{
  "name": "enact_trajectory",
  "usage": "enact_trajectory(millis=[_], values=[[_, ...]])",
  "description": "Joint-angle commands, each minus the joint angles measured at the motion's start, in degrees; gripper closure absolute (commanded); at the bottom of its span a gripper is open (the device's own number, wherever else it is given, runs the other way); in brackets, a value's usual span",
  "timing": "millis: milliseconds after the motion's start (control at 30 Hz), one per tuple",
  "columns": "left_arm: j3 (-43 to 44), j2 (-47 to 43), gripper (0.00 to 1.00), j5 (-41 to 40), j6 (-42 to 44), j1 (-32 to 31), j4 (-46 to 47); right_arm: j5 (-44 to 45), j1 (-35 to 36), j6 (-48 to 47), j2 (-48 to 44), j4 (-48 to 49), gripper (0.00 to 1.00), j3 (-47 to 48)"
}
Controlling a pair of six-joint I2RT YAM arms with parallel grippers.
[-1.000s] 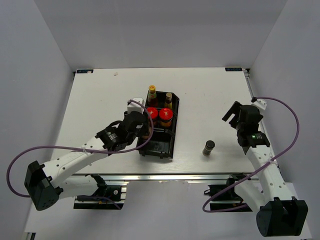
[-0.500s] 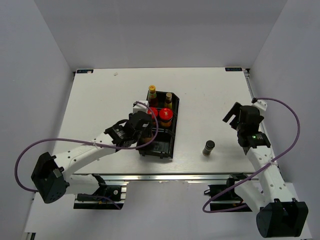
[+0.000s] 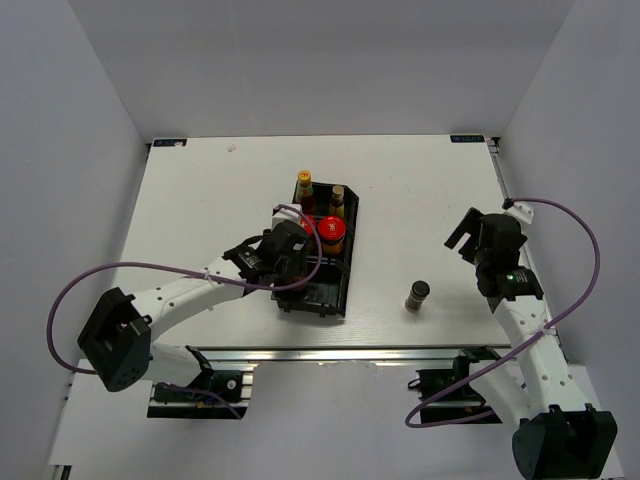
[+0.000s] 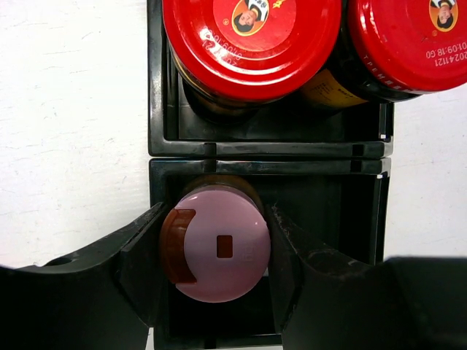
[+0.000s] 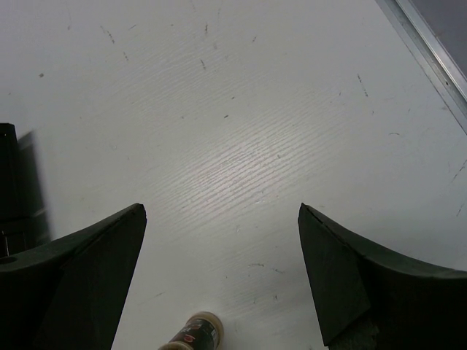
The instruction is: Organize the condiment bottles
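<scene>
Left wrist view: left claw (image 4: 215, 248) pinches the pink-capped brown bottle (image 4: 219, 219) by its cap, upright in the black three-compartment plastic bin (image 4: 292, 148). Two red-lidded jars (image 4: 252, 36) fill the compartment just beyond the claw. Right claw (image 5: 219, 240) is spread above the white bench (image 5: 241, 109); the small black-capped bottle (image 3: 418, 295) stands near it, untouched.

6 cond. bottles (image 3: 417, 295), 1 bin (image 3: 332, 286)
</scene>
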Motion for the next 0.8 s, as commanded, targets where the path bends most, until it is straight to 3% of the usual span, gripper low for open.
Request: enact_trajectory(millis=[0,300,500,767], values=[[-0.3,-0.9,0.45,-0.9,-0.2,0.7,2.7,-2.6,-0.2,-1.4,-0.9,-0.1,0.11,0.9],[0.1,-0.6,0.24,-0.4,-0.7,0.6,1.0,-3.9,-0.1,-1.4,-1.9,-1.2,0.11,0.9],[0.1,-1.8,0.02,-0.2,-0.8,0.6,0.6,-7.7,0.6,-2.2,-3.2,-3.1,0.11,2.3],[3.0,-6.1,0.02,-1.7,-0.3,0.7,0.5,-14.3,7.8,-4.0,-2.8,-9.4,0.11,4.8]])
